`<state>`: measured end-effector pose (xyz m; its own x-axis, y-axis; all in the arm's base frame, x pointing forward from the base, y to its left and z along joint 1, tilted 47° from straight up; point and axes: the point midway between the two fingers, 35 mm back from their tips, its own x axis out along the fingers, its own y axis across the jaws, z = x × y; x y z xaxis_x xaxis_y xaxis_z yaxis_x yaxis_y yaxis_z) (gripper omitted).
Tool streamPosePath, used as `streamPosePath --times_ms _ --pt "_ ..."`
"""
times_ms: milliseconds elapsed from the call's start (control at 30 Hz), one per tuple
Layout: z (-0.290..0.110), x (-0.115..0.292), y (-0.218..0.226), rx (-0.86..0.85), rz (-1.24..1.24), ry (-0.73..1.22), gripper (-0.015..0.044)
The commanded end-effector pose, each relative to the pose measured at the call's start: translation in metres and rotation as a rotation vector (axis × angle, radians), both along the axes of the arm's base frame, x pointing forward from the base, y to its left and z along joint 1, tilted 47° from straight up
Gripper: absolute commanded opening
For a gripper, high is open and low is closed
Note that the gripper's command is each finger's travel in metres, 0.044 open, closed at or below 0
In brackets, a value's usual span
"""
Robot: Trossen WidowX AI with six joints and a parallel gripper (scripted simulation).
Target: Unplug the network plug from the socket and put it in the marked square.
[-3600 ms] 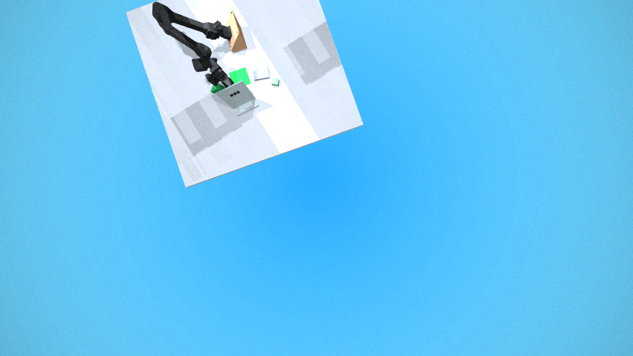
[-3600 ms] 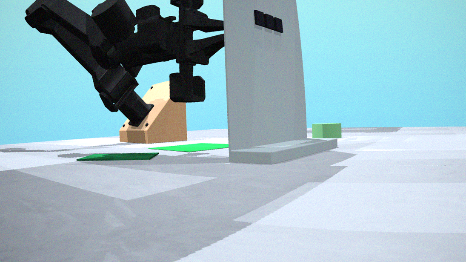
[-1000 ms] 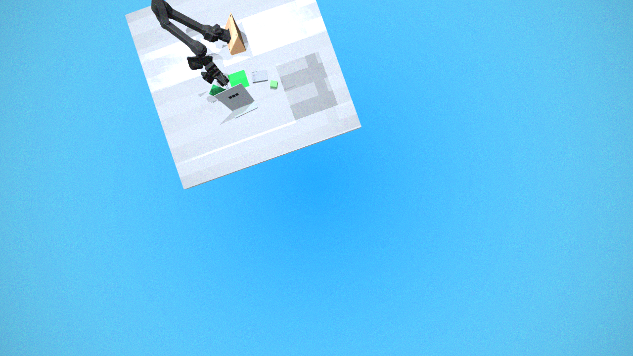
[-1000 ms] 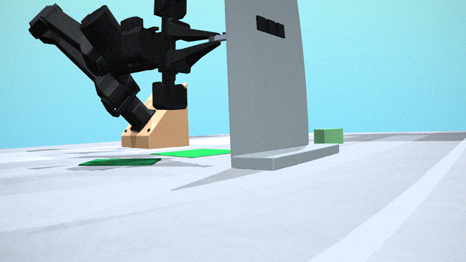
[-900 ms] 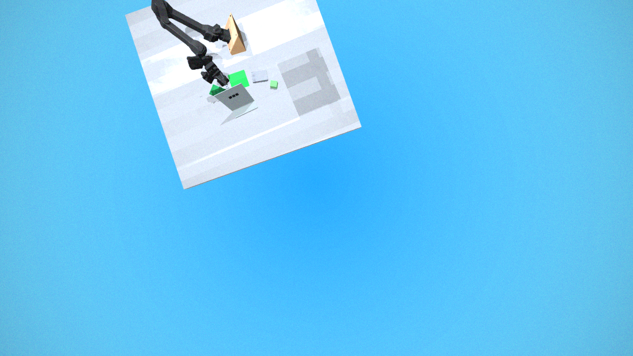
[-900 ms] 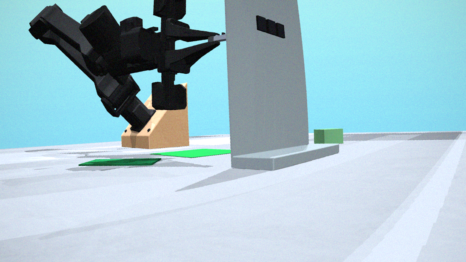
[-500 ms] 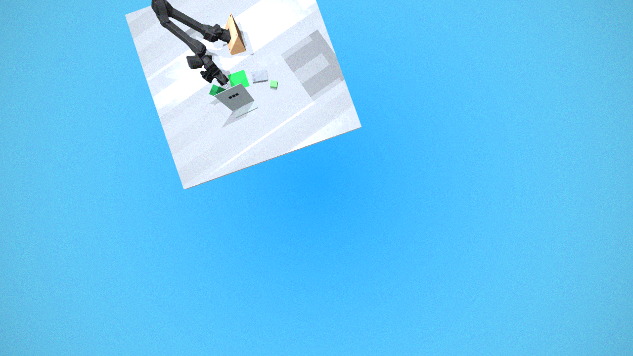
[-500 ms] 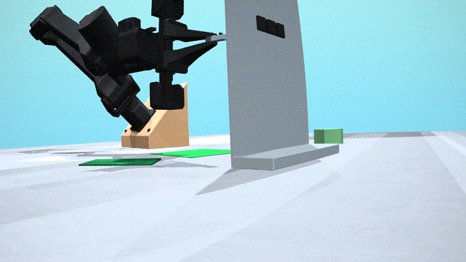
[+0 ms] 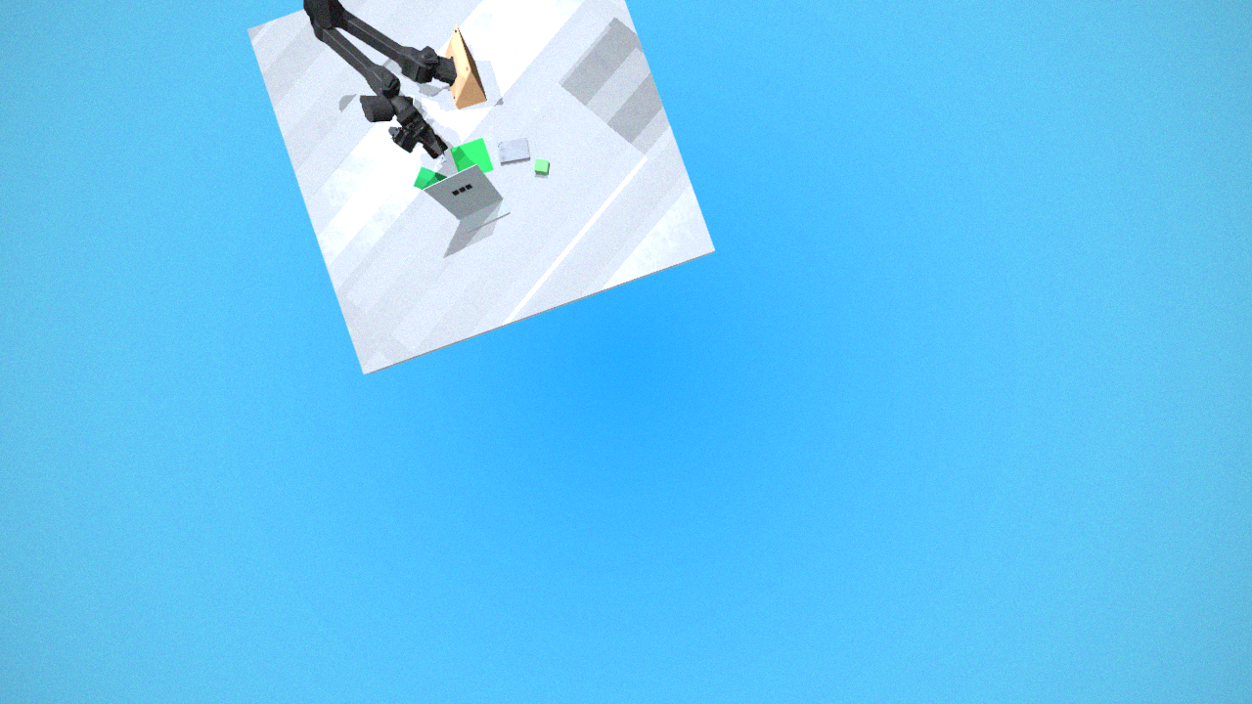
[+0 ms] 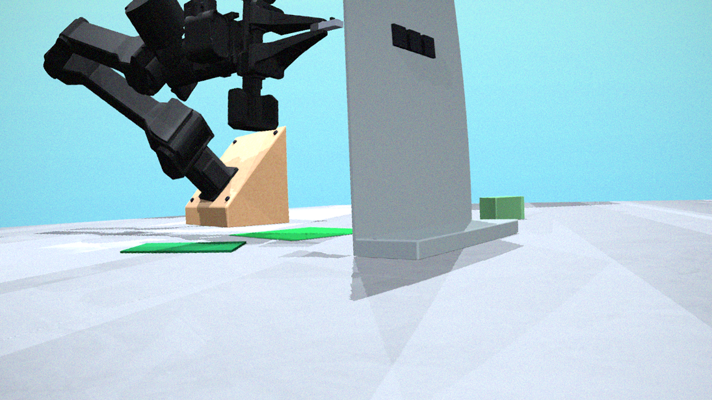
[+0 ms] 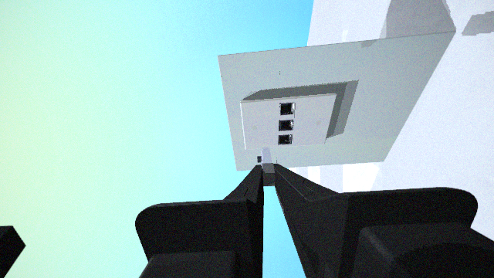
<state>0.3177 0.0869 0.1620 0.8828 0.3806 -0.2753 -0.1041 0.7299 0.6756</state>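
Note:
The upright grey panel point(image 9: 479, 202) point(image 10: 407, 121) point(image 11: 394, 77) carries a pale socket plate point(image 11: 309, 131) with three dark openings, all visible and empty in the wrist view. My gripper point(image 10: 328, 25) point(image 11: 266, 169) is shut on the small pale plug point(image 10: 335, 23) point(image 11: 266, 155). The plug is out of the sockets, held high in front of the panel, its front end pointing towards it. The tab cannot be made out. A bright green square point(image 9: 472, 155) point(image 10: 296, 233) and a darker green patch point(image 9: 425, 177) point(image 10: 184, 247) lie on the table; I cannot tell which is the marked square.
A wooden wedge point(image 9: 466, 83) point(image 10: 260, 189) bears the arm's base. A small green block point(image 9: 542, 166) point(image 10: 501, 207) stands beyond the panel in the exterior view. A flat grey piece point(image 9: 514, 151) lies between the bright green square and the block. The panel's foot point(image 10: 466, 238) juts out behind it.

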Motion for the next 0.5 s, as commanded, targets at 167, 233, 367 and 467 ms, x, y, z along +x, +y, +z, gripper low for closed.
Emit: streamPosePath --times_ms 167,233,367,467 --pt "0.012 -0.013 0.014 0.004 -0.004 0.000 0.0000" --pt "0.012 -0.014 0.014 0.006 -0.008 0.005 0.0000" --pt "-0.005 -0.012 0.012 0.032 -0.079 0.096 0.0000" --pt "-0.019 -0.012 0.010 0.048 -0.146 0.171 0.0000"
